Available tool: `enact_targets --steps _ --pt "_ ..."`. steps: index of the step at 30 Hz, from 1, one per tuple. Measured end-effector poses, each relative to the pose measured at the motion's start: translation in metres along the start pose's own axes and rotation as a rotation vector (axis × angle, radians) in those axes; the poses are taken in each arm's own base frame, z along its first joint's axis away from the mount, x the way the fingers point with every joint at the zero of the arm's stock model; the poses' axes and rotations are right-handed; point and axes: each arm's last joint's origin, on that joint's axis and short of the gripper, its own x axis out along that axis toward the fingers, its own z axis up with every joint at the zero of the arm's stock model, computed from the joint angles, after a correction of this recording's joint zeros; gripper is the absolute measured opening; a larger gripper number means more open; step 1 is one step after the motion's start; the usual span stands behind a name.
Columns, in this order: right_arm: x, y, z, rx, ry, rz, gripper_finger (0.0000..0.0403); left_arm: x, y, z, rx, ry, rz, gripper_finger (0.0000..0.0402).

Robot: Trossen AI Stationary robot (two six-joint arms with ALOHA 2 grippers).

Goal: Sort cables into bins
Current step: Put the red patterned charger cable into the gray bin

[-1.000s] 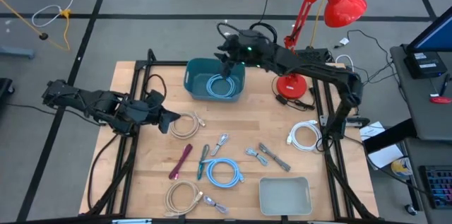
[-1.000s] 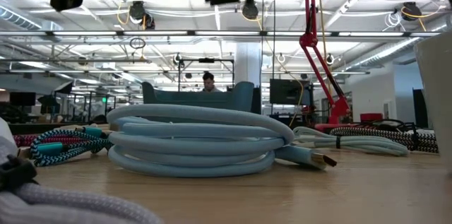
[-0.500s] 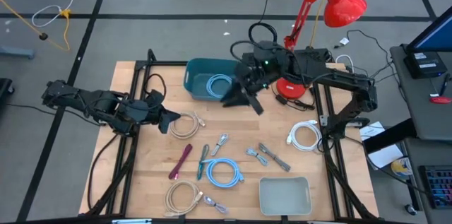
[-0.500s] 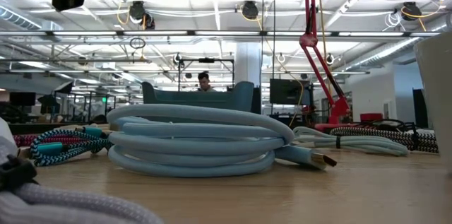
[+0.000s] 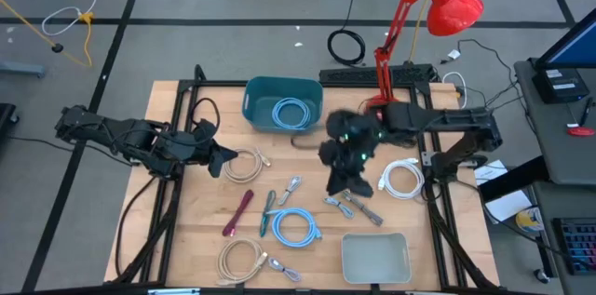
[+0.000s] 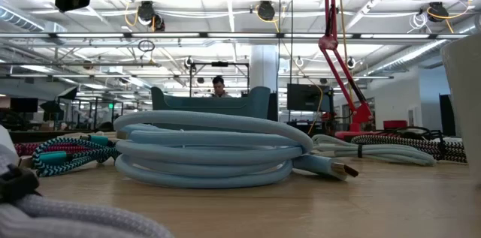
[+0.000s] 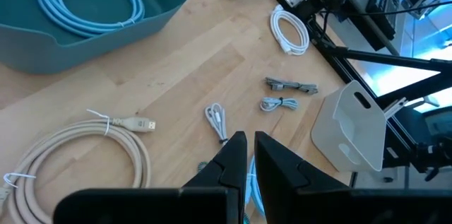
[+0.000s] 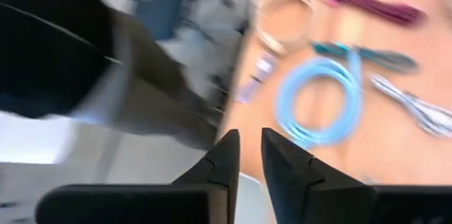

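A wooden table is seen from above. At its left edge the left gripper (image 5: pixel 226 159) is parked just beside a beige cable coil (image 5: pixel 246 165), unmoved from a second ago, its fingers (image 7: pixel 236 155) drawn almost together with a thin slit between them and nothing held. Below it lie a straight maroon cable (image 5: pixel 238 212), a second beige coil (image 5: pixel 241 260) and a smooth round light blue coil (image 5: pixel 294 226) with a short teal cable (image 5: pixel 268 213) beside it. At the table's far edge a rounded, deep teal plastic bin (image 5: pixel 256 100) is seen with another light blue coil (image 5: pixel 292 113) lying inside. The right gripper (image 5: pixel 343 180), which hung over that bin a second ago, has been swung out to the table's middle, above two short grey cables (image 5: pixel 355 206); its fingers (image 8: pixel 224 157) have been brought nearer together, a narrow gap left, nothing between them. Further right lie a pale grey tray (image 5: pixel 375 258), a white coil (image 5: pixel 402 180) and a glossy red lamp (image 5: pixel 452 0).
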Motion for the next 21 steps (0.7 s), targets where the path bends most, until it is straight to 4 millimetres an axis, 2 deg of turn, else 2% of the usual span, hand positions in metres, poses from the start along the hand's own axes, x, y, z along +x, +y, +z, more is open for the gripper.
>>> enact_targets --steps 6,11,15,21 --pt "0.013 0.034 -0.027 -0.091 0.12 -0.357 0.0005 0.0 0.0 0.0 0.0 0.001 0.001 0.0031" --pt "0.02 0.051 -0.042 -0.144 0.14 -0.611 0.0008 0.0 0.0 0.0 -0.008 0.0 0.0 0.0031" --pt "0.036 0.051 -0.057 -0.113 0.194 -0.67 0.0013 0.0 0.0 0.0 -0.018 0.0 -0.001 0.0031" --pt "0.059 0.035 -0.085 -0.02 0.254 -0.706 0.0013 0.0 0.0 0.0 -0.023 -0.001 -0.002 0.0031"
